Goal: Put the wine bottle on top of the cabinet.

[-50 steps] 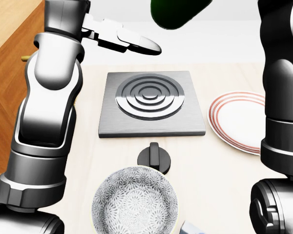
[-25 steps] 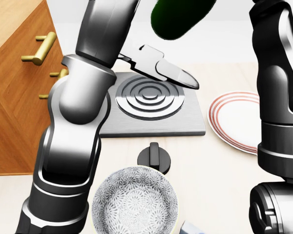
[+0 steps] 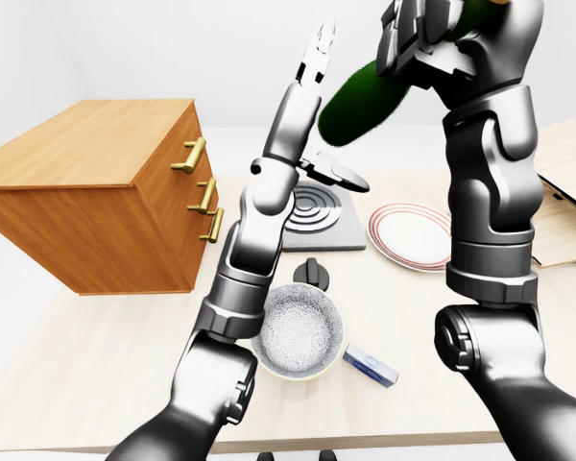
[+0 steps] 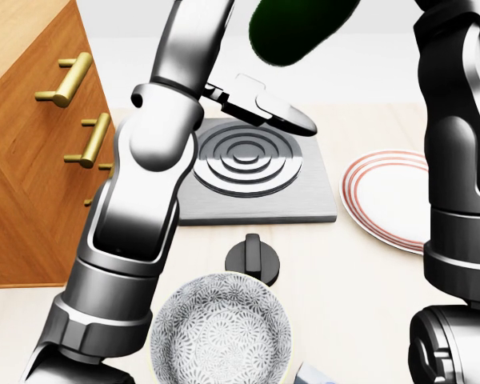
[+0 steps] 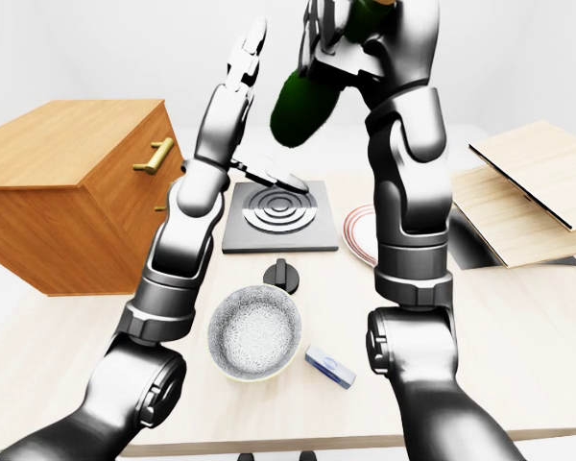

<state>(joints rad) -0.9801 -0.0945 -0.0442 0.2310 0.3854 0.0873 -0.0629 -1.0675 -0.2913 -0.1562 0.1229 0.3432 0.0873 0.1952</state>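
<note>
The dark green wine bottle (image 3: 365, 96) hangs tilted high over the table, its base toward the left of the left-eye view. My right hand (image 3: 427, 38) is shut on its upper part at the top of that view; the neck is hidden. The bottle's base also shows at the top of the head view (image 4: 300, 28). My left hand (image 3: 317, 72) is raised just left of the bottle, open and empty, one finger (image 4: 264, 104) reaching out over the hotplate. The wooden cabinet (image 3: 96, 192) with brass handles stands at the left, its flat top (image 3: 86, 144) bare.
On the table are a grey hotplate (image 4: 248, 172), a black knob (image 4: 252, 258), a patterned bowl (image 4: 220, 328), a red-rimmed plate (image 4: 388, 196) and a small blue-white box (image 3: 370, 365). Wooden boards (image 5: 528, 192) lie at the right.
My left arm has swung rightward and upward across the head view, uncovering the cabinet's drawer handles. The bottle and right arm have barely moved.
</note>
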